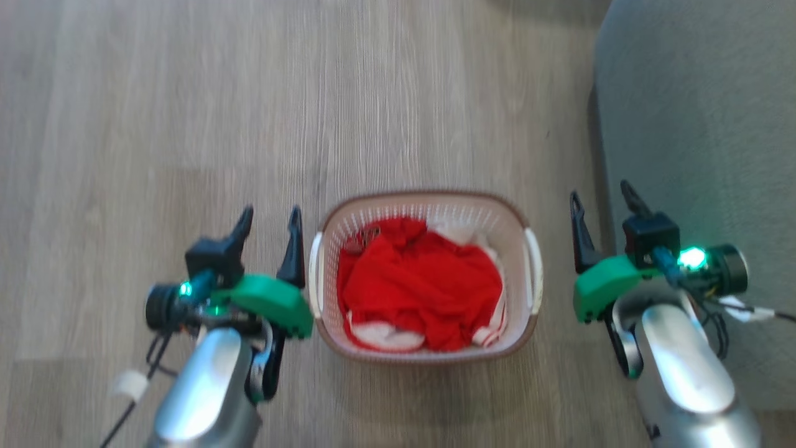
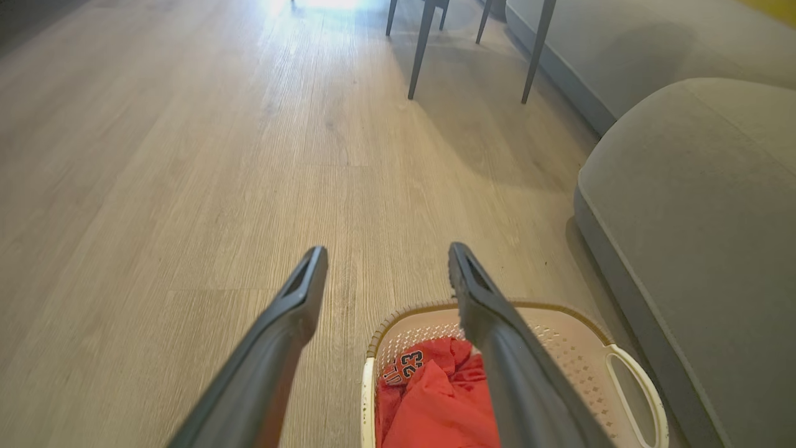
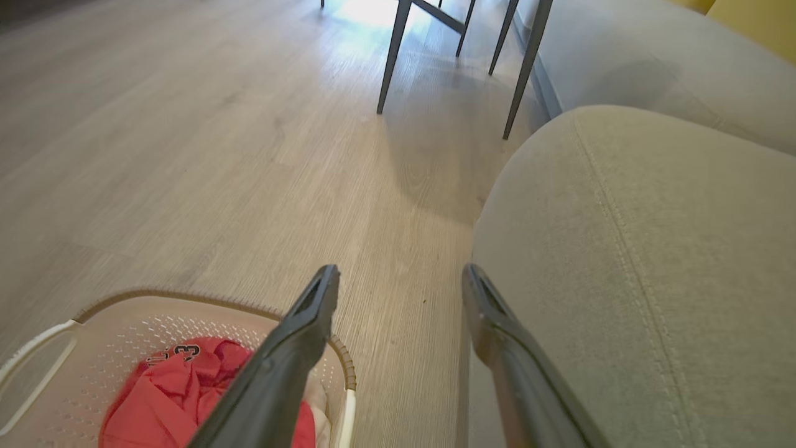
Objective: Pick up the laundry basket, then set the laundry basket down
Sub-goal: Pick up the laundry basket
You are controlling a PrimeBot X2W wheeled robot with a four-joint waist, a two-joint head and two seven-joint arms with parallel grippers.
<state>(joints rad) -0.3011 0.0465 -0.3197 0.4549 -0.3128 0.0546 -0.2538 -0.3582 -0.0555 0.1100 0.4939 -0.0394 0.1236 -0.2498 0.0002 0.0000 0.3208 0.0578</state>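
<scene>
White plastic laundry basket (image 1: 429, 199) is sitting on the floor (image 1: 186, 93); I'm hovering left gripper (image 1: 270, 218) and right gripper (image 1: 600, 194) beside it, fingers spread, empty; pickup seemingly unstarted.

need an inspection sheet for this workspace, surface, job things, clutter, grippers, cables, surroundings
surface: pale wood-look plank floor.
job's things: white perforated plastic laundry basket with a brown rim, standing on the floor; red and white clothes inside; both white side handles free.
clutter: nothing seen.
grippers: left gripper open, close beside the basket's left handle; right gripper open, apart from its right handle; neither holds anything.
cables: dark cables hang loose at the left wrist, more at the right wrist.
surroundings: grey upholstered sofa on the robot's right; thin dark furniture legs farther off.
</scene>
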